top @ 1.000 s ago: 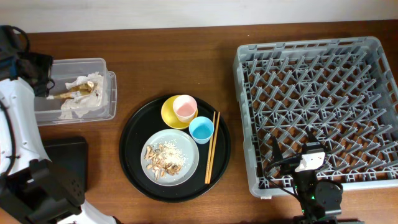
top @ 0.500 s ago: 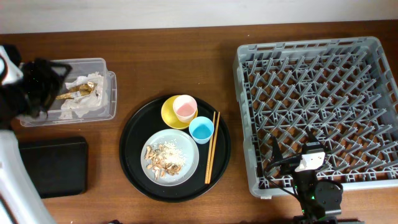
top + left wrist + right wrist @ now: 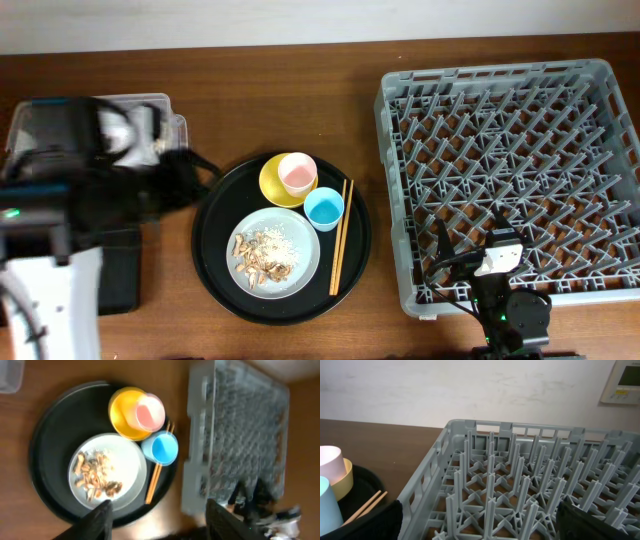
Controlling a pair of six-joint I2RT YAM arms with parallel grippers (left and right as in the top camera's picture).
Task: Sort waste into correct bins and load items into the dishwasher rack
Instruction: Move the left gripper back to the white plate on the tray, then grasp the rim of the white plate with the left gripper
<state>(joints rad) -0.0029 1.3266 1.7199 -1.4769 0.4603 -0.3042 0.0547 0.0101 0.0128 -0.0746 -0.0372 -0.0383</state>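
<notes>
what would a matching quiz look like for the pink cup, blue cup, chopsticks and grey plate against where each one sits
Things
1. pink cup
2. light blue cup
3. chopsticks
4. grey plate

Places
a. carries the food scraps
b. stands in the yellow dish
c. lie near the right edge of the round black tray
d. stands on the tray between the yellow dish and the chopsticks

Pairs: 1-b, 2-d, 3-c, 4-a
</notes>
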